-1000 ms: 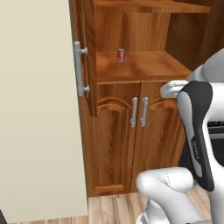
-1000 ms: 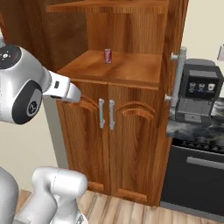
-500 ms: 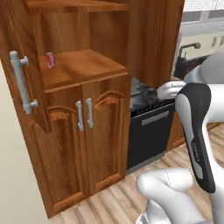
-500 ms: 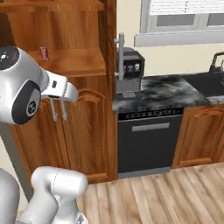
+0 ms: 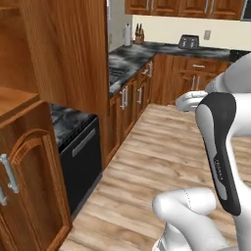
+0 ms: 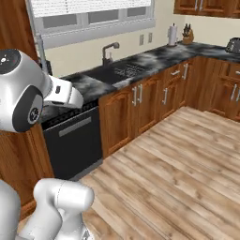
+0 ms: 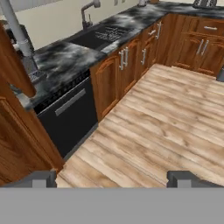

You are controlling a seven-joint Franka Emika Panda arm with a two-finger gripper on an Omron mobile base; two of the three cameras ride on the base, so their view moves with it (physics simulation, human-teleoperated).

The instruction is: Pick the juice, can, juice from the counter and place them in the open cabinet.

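The marbled counter [image 5: 128, 58] [image 6: 149, 59] [image 7: 61, 57] runs along the wall over brown base cabinets. The tall reddish-brown cabinet [image 5: 62, 55] stands at the left edge, with a corner of its inner shelf [image 5: 13, 99] showing. Its door with the grey bar handle [image 7: 16, 27] crosses the left of the hand view. My gripper [image 7: 113, 178] is open, its two fingertips [image 7: 43, 178] far apart with nothing between them, and it looks down at the wooden floor. The juice and the can are out of view.
A black dishwasher front [image 5: 81, 153] [image 6: 70, 139] sits beside the cabinet. A sink with a faucet [image 6: 111, 48] is set in the counter. A toaster [image 5: 188, 41] and a knife block [image 5: 139, 32] stand far back. The plank floor [image 6: 180, 161] spreads wide to the right.
The whole picture has swung as the base turned right: the cabinet slid off to the left and the can on its shelf left the views. The gripper stayed open.
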